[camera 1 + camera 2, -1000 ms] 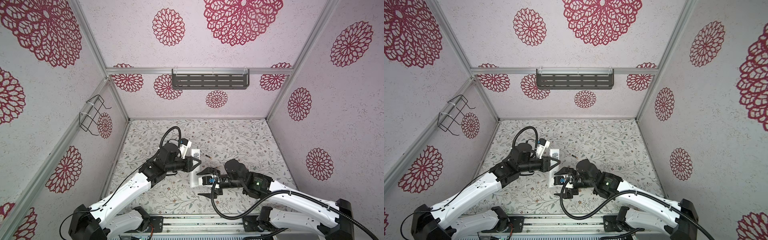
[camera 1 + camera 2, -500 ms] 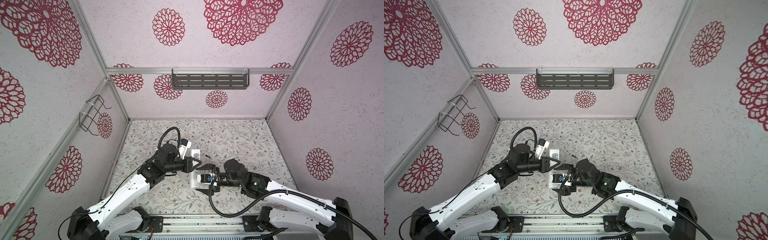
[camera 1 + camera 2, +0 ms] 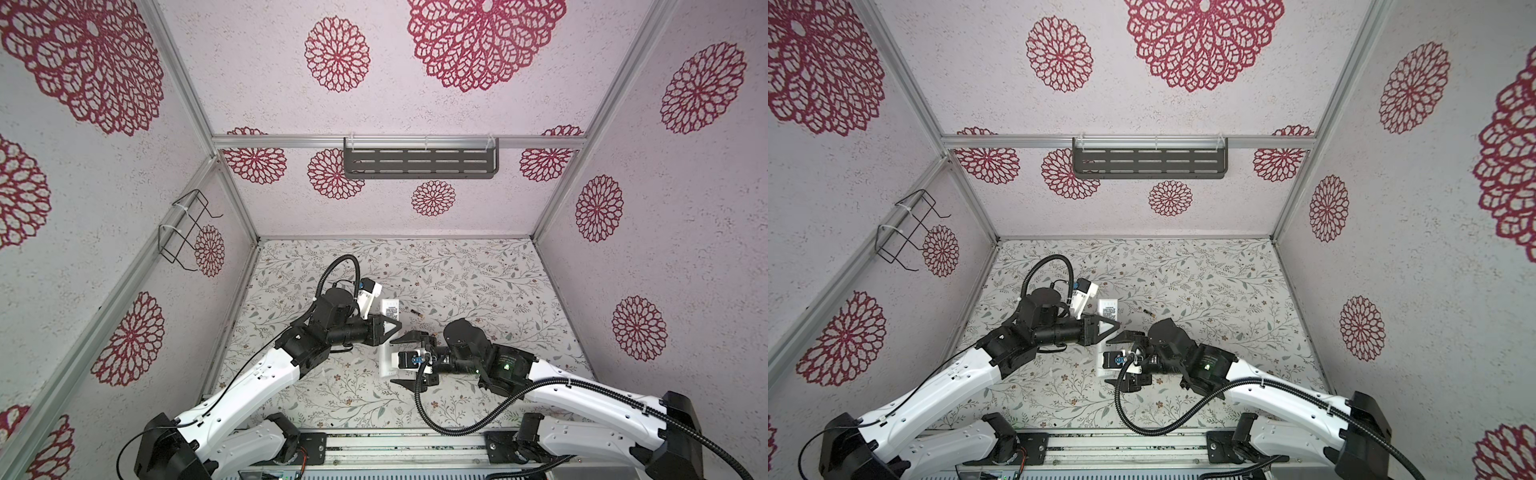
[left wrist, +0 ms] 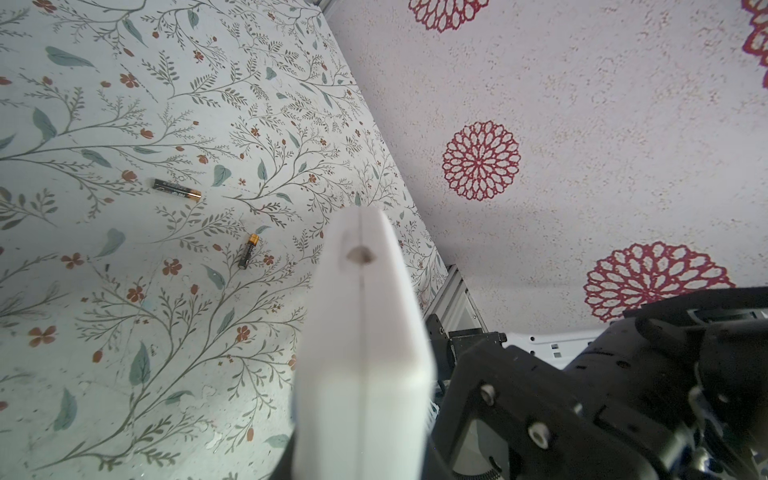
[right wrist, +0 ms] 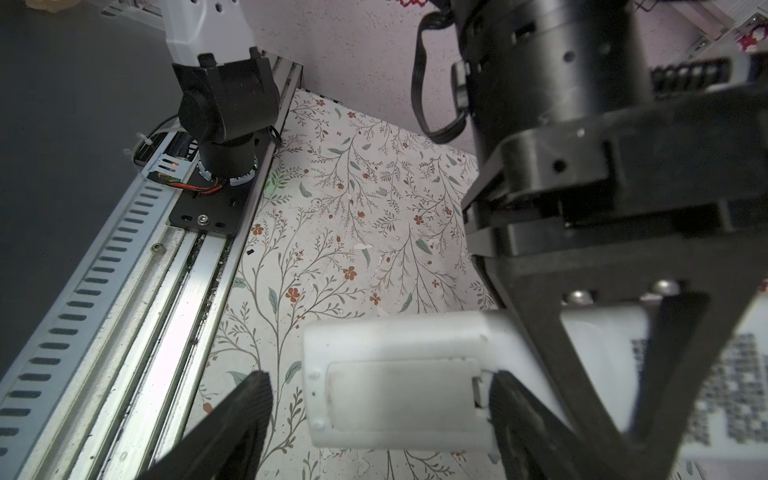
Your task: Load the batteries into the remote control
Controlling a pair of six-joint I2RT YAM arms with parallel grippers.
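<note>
In both top views the left gripper [image 3: 392,328] is clamped across the middle of the remote control [image 3: 391,308]. The right gripper [image 3: 405,358] stands wide, holding nothing, one finger on each side of the remote control's near end. One of the batteries [image 3: 415,312] lies just beside the far end, on the right arm's side.

The left wrist view looks along the remote control's thin edge. Both batteries rest apart on the floral mat [image 4: 124,332] beyond it, untouched.

In the right wrist view the open fingers [image 5: 237,415] flank the remote control's end, where the battery cover [image 5: 399,390] looks closed and in place.

The remote control should handle as light, stiff, smooth plastic (likely to twist in a narrow pinch), so the mid-body hold across its width seems sound and leaves the cover end free. The batteries are probably dense, slick and ready to roll, so each is best pinched across the barrel's middle.
</note>
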